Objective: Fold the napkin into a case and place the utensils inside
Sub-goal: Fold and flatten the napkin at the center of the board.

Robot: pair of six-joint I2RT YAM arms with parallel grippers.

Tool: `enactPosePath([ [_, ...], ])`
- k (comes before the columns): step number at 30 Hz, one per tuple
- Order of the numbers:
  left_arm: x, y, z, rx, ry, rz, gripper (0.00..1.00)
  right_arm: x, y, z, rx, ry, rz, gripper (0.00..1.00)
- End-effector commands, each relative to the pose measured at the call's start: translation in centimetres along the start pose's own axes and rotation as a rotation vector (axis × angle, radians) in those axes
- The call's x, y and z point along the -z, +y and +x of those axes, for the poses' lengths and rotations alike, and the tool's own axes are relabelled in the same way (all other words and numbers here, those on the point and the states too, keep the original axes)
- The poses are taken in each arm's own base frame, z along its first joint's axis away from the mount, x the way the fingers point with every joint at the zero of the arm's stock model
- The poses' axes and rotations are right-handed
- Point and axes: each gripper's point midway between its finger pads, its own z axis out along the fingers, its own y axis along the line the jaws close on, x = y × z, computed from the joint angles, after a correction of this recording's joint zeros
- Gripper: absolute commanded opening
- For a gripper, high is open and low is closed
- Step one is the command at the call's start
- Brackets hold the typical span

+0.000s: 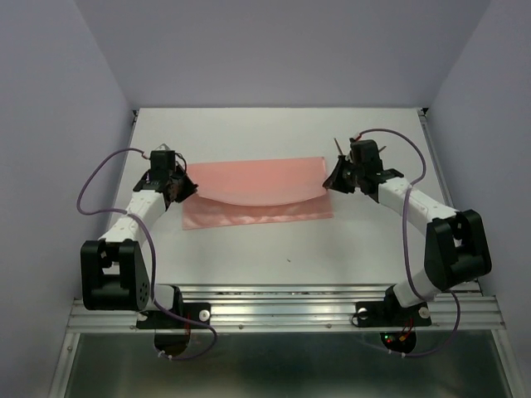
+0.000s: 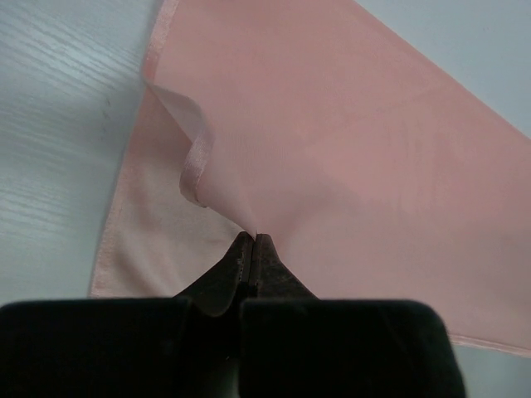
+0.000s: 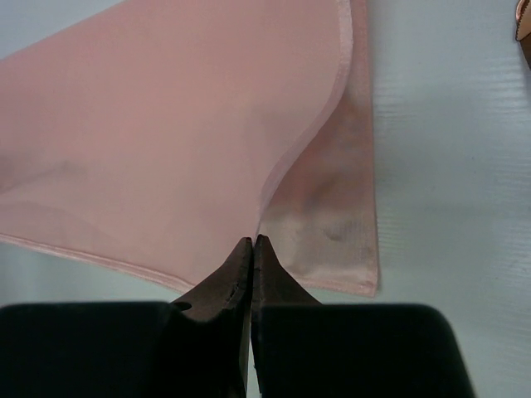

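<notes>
The left hand (image 2: 251, 242) and right hand (image 3: 251, 242) each pinch a side of the napkin (image 1: 257, 212). If one moves faster, it may slip out or fold crooked.

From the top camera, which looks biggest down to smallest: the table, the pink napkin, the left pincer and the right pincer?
1. table
2. napkin
3. left pincer and right pincer: they look alike, so it's a tie.
</notes>
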Motion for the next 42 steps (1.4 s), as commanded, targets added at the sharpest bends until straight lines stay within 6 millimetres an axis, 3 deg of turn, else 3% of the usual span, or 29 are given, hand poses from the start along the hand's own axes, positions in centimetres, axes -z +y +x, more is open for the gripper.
enactPosePath([
  [1,0.9,-0.6,-0.3,0.019,-0.043,0.045,0.00,1.4,1.6,-0.7,0.015,-0.062,-0.064,0.01],
  [17,1.0,1.5,2.9,0.029,-0.004,0.017,0.00,1.5,-0.1,0.8,0.018,-0.056,-0.020,0.01],
  [42,-0.2,3.4,5.4,0.043,0.032,-0.020,0.00,-0.2,-3.2,4.9,0.004,0.024,0.039,0.01],
])
